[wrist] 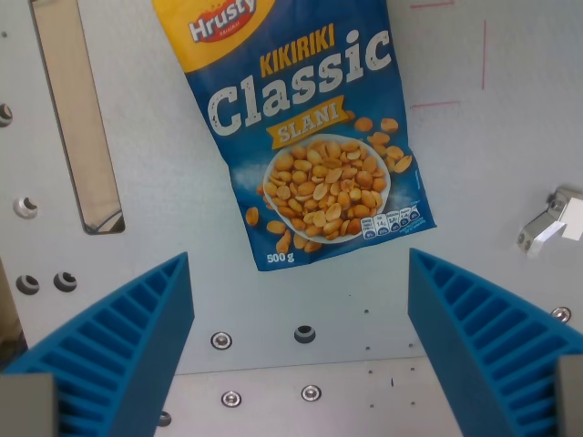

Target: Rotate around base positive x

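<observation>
A blue and yellow bag of Hrusty Kikiriki Classic peanuts (305, 137) lies flat on the grey table, tilted, its top running off the upper edge of the wrist view. My gripper (301, 341) is open, with its two blue ribbed fingers (118, 350) wide apart at the bottom corners. The gap between them holds nothing. The bag's lower edge lies just beyond the fingertips, apart from both.
A long slot (77, 118) cuts through the grey plate at the wrist view's left. Several screw heads and holes (305, 334) dot the plate below the bag. A small white bracket (554, 221) sits at the right edge. Thin red lines (483, 41) mark the upper right.
</observation>
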Robot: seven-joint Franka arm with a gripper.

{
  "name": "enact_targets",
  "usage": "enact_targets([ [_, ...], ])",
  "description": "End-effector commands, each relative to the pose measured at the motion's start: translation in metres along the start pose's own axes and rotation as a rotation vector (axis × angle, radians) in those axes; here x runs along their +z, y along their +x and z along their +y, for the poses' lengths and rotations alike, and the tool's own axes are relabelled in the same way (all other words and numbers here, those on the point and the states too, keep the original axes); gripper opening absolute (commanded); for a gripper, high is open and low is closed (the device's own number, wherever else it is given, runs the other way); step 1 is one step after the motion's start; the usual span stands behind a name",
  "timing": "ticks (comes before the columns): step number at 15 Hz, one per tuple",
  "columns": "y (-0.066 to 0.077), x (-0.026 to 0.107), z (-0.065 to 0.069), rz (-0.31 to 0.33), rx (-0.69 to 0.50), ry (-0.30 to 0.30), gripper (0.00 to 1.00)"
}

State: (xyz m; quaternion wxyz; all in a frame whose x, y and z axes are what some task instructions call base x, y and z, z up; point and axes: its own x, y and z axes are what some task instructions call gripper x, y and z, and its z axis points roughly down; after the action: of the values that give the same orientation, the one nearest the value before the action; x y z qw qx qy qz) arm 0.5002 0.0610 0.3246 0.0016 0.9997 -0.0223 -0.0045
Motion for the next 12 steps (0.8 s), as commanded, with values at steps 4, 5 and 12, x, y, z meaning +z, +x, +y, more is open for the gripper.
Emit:
enact_targets([
  [4, -0.0002, -0.0023, 0.0, 0.002, 0.0, 0.054, 1.0],
  [5, -0.0002, -0.0023, 0.0, 0.001, 0.0, 0.067, 1.0],
  [12, -0.0002, -0.0023, 0.0, -0.003, -0.002, 0.16, 1.0],
])
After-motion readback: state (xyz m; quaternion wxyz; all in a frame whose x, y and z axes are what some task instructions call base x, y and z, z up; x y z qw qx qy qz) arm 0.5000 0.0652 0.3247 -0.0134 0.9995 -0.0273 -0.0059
